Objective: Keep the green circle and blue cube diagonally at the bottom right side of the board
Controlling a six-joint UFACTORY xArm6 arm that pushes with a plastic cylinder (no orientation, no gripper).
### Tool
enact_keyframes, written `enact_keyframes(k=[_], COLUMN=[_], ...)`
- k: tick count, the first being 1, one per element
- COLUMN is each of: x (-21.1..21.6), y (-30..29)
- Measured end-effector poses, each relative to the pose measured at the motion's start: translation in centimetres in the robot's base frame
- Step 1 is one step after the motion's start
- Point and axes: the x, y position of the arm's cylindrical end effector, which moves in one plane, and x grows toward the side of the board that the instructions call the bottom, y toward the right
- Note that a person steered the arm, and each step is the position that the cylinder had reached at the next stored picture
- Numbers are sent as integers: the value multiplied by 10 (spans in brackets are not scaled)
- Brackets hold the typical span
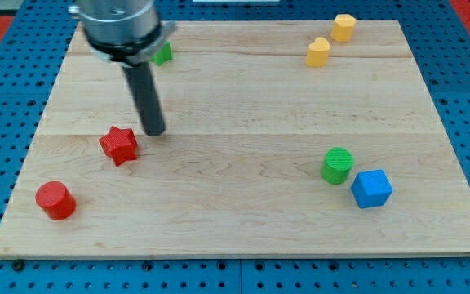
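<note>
The green circle stands in the lower right of the frame, with the blue cube just beside it, diagonally down and to the right, on the wooden board. My tip is a bare rod holding nothing; it rests in the left half, just up and right of the red star and far from both task blocks. A red cylinder sits lower left, a green block shows behind the rod at upper left, and two yellow blocks lie upper right.
</note>
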Motion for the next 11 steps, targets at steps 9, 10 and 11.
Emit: enact_keyframes(k=[9,10,11], x=[75,95,74], y=[247,298,299])
